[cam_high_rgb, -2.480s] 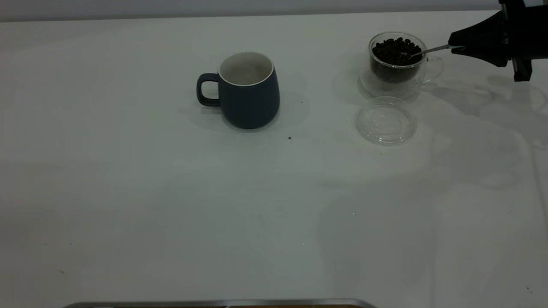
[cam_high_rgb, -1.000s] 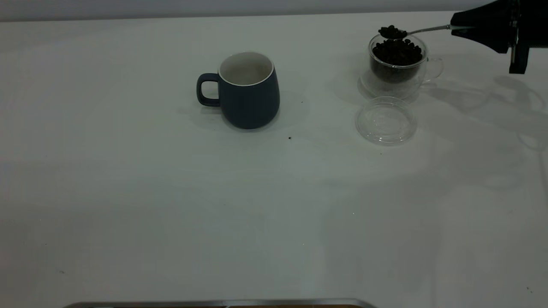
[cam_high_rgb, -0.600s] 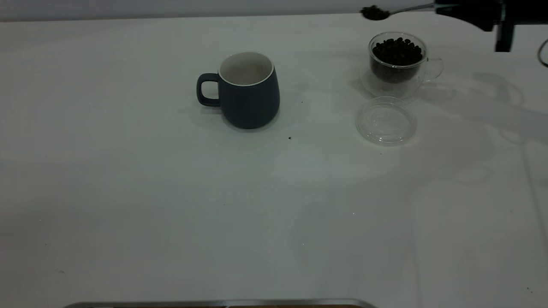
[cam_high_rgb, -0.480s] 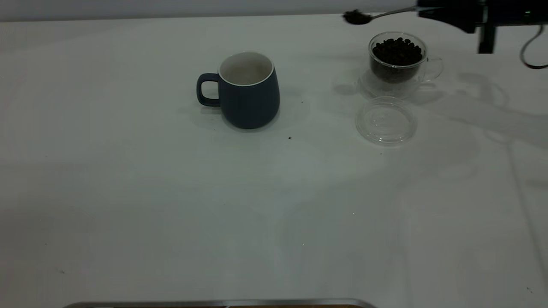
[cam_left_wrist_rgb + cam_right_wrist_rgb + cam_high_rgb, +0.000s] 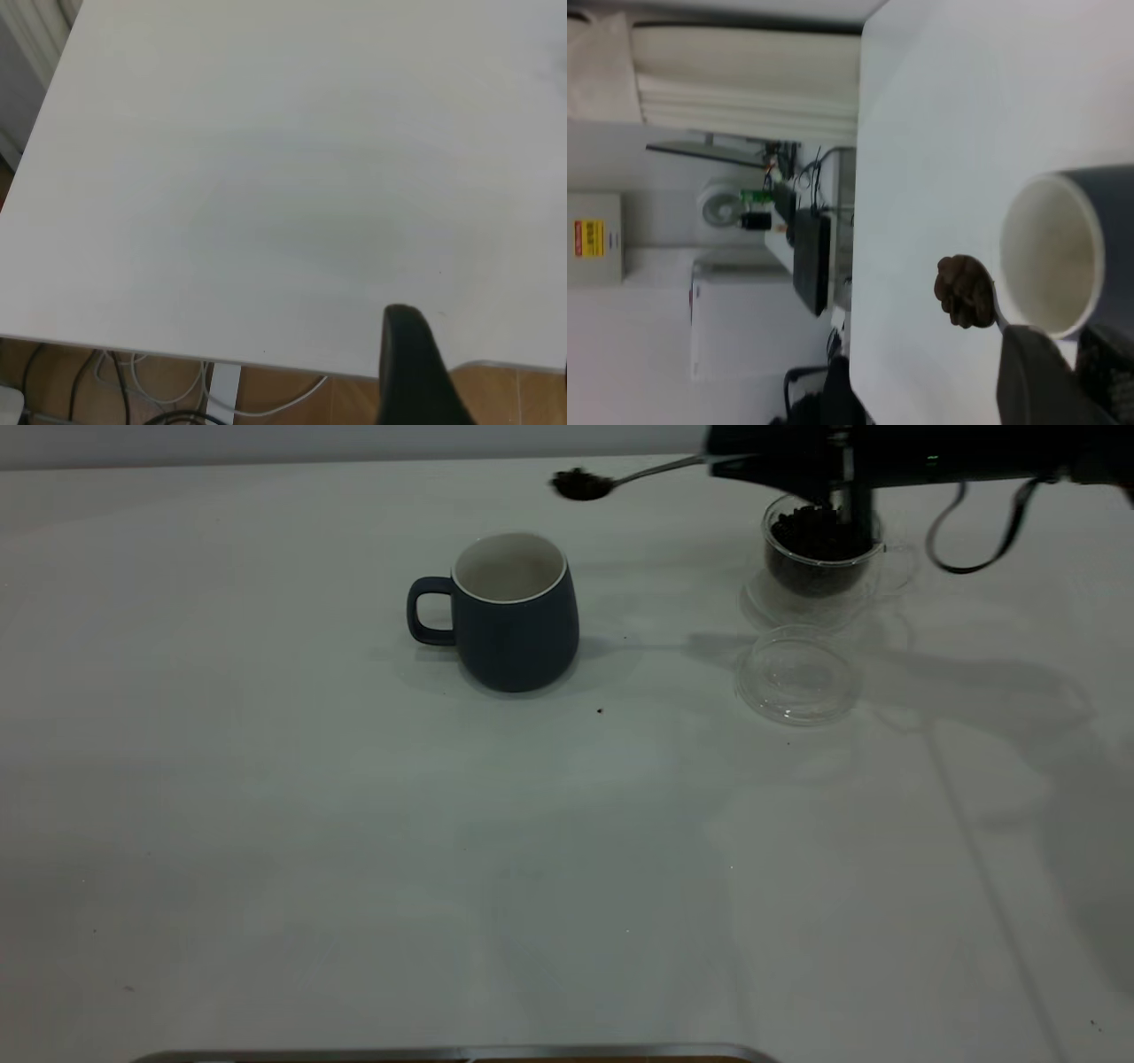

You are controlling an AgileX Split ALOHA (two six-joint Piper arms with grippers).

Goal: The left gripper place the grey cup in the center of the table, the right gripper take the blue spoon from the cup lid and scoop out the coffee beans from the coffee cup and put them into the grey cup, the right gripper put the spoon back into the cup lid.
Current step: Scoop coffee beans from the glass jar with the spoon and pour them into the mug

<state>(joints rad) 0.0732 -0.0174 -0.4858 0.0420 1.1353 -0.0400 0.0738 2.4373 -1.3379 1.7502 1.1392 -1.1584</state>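
Standing at centre frame of the exterior view, the grey cup (image 5: 514,611) sat just below and left of the loaded blue spoon (image 5: 620,480). The right gripper (image 5: 753,465), upper right, pinched its handle, its long axis pointing left, the coffee beans (image 5: 578,483) short of the rim.

Bean-laden blue spoon (image 5: 611,482) hangs level above, just beyond upright grey cup (image 5: 514,614).

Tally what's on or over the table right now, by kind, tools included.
Cups: 2, grey cup and coffee cup
Lids: 1, cup lid
Spoons: 1, blue spoon, loaded with coffee beans
Tools over the table: 1, right tool
Total: 5
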